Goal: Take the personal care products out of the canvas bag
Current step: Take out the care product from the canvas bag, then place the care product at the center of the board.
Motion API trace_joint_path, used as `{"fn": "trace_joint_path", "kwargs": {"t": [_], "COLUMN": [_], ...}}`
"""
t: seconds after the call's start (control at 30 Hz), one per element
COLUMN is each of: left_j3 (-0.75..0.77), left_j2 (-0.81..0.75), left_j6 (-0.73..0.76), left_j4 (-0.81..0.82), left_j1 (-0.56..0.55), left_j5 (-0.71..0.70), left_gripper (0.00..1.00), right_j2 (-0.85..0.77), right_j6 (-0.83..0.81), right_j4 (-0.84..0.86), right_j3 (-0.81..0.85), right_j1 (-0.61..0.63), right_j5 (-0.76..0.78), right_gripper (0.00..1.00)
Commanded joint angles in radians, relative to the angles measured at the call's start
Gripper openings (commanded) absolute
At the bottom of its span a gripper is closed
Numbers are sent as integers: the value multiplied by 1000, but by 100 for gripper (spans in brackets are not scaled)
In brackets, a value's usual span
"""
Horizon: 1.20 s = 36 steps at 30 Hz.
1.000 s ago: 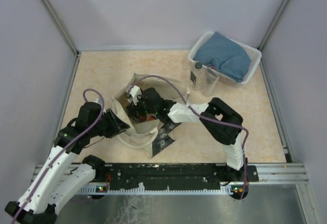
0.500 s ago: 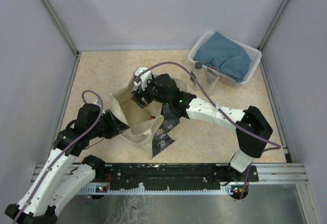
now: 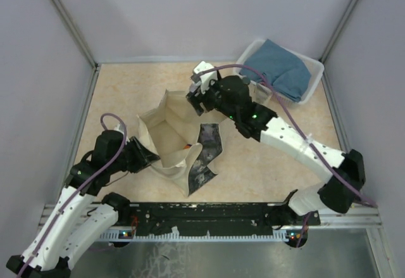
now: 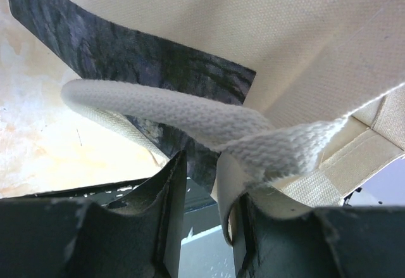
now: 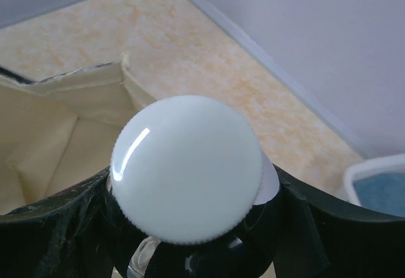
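Observation:
The canvas bag stands open on the table, its dark printed panel facing the near right. My left gripper is shut on the bag's near-left rim. In the left wrist view the cream cloth and the webbing handle run down between the fingers. My right gripper hangs above the bag's far-right corner, shut on a personal care bottle with a round white cap. Most of that bottle's body is hidden by the fingers. A small orange spot shows inside the bag.
A white plastic basket with a blue folded cloth sits at the far right corner; its rim also shows in the right wrist view. Grey walls close the table on three sides. The black rail with the arm bases lines the near edge.
My right arm has lifted out of the bag and stretched toward the far right, carrying the white-capped bottle. The bag's mouth now shows open. The left arm has stayed put.

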Motion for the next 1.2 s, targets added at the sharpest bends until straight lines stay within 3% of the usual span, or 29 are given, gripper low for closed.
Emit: {"fn": "trace_joint_path", "kwargs": {"t": [0.0,0.27,0.5,0.77,1.17], "left_j3": [-5,-20,42,151,84], "left_j2": [9,34,7,-58,-113], "left_j6": [13,21,23,49,16], "left_j4": [27,65,55,30,4], "left_j1": [2,2,1,1,2], "left_j5": [13,34,-39,-193,-118], "left_gripper": [37,37,36,39,39], "right_j2": [-200,-336,-426,-478,-479], "right_j6": [-73,-109,-37,140,188], "right_j4": [71,-31,-29,115,422], "right_j3": [128,140,-32,-359,-697], "right_j1": [-47,-49,-77,-360,-494], "right_j5": [115,282,396,232,185], "right_gripper": [0,0,0,0,0]}}
